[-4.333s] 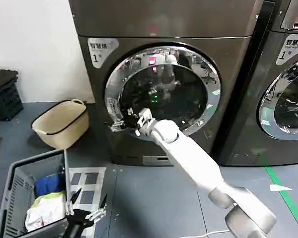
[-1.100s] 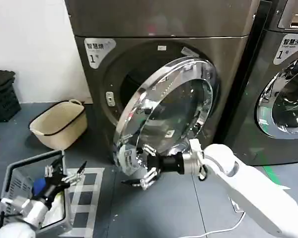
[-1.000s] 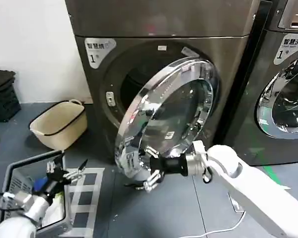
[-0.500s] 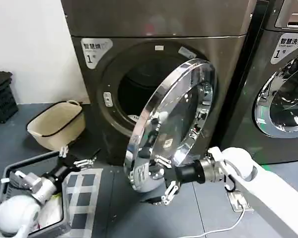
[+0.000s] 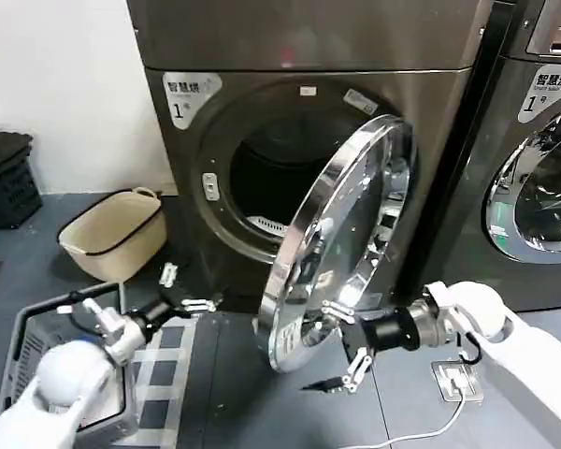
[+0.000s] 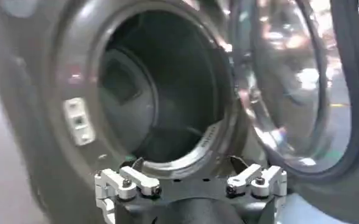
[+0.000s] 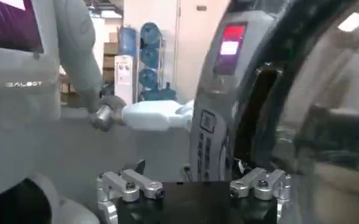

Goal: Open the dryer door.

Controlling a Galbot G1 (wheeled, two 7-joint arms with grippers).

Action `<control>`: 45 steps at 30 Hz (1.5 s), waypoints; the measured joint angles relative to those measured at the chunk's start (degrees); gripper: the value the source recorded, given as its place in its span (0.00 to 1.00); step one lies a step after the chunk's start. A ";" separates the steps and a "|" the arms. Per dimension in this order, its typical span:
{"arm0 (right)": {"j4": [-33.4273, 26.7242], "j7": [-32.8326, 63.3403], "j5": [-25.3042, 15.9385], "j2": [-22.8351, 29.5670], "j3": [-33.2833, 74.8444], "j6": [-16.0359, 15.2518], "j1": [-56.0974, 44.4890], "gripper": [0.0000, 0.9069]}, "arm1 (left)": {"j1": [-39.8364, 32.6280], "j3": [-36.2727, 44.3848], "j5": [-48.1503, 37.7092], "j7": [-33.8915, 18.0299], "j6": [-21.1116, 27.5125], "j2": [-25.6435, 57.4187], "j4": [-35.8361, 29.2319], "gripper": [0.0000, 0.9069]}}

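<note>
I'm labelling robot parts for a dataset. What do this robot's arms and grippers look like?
Both arms have smooth white rounded shells. The right gripper sits on a black cylindrical wrist behind a silver ring; the left gripper has a similar dark wrist. Fingers are slim silver metal links with screws on a black base.

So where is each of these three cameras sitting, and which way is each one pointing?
Head view: on the robot's head, looking forward and down at the dryer door swung open; both arms show, the left hand low, the right hand at the door's lower rim.
Left wrist view: on the left arm, facing the open drum; left hand shows.
Right wrist view: on the right arm, facing the door's glass; right hand shows.
All three share the door.
</note>
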 joint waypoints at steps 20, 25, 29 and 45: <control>-4.03 -3.12 1.04 -4.60 27.37 7.19 -23.76 1.00 | -14.98 16.56 0.01 1.62 -2.62 -1.24 4.96 1.00; -3.16 -2.61 2.40 -3.81 39.52 8.74 -34.17 1.00 | -16.85 19.12 0.56 1.59 -3.03 -2.61 5.82 1.00; -2.76 -1.86 3.12 -2.12 49.56 11.48 -43.58 1.00 | -18.02 20.64 0.52 1.52 -3.14 -3.56 6.21 1.00; -5.16 7.29 3.76 12.44 79.21 24.52 -69.11 1.00 | -20.59 24.81 1.12 1.19 -4.30 -8.51 8.62 1.00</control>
